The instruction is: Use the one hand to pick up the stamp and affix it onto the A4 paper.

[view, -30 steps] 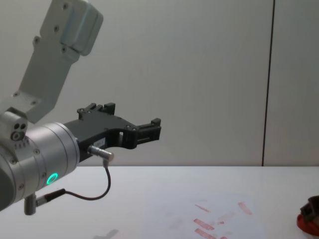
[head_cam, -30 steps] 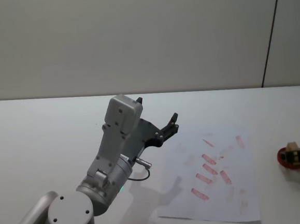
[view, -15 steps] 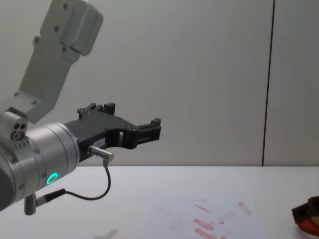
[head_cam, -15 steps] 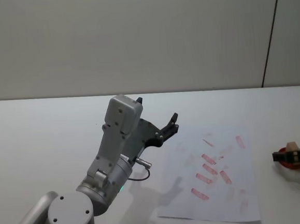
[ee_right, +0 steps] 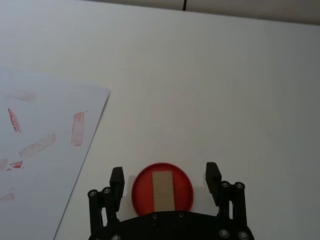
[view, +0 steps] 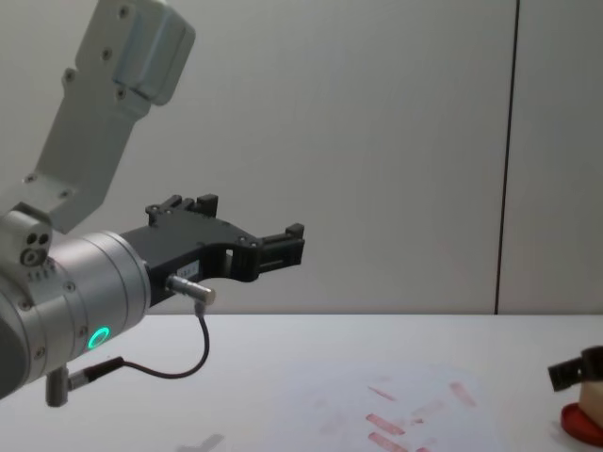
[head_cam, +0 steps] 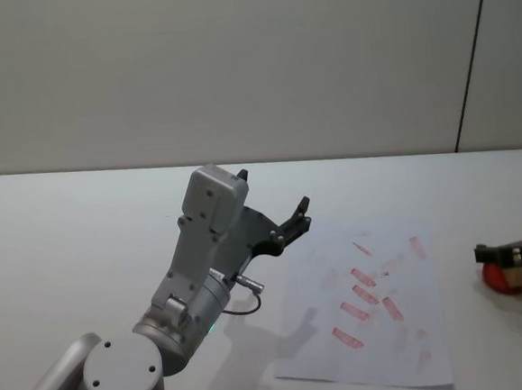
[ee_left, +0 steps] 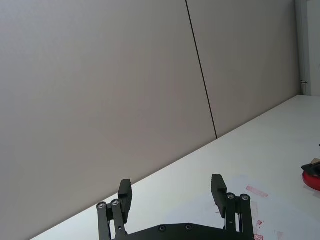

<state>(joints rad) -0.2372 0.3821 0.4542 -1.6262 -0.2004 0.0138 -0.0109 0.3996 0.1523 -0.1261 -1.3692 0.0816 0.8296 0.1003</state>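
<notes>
On the white table (head_cam: 83,227) the white rectangular A4 paper (head_cam: 383,366), marked with several small red rectangular prints, lies ahead of the robot and a little to its right. Just beyond the sheet's right edge sits a flat round red ink pad (ee_right: 162,189), and the small tan wooden stamp block (ee_right: 162,192) rests on the middle of that pad. The right black two-finger gripper (ee_right: 164,181) hangs directly above the pad; in the right wrist view its fingers (ee_right: 117,181) stand wide apart, one on either side of the red disc, with clear space between each of them and the stamp, so it has hold of nothing. The left black two-finger gripper (head_cam: 297,219), on the large silver-grey arm with a green glowing ring (view: 97,336), is raised well above the table near the paper's left side, its jaws spread wide and empty in the left wrist view.
</notes>
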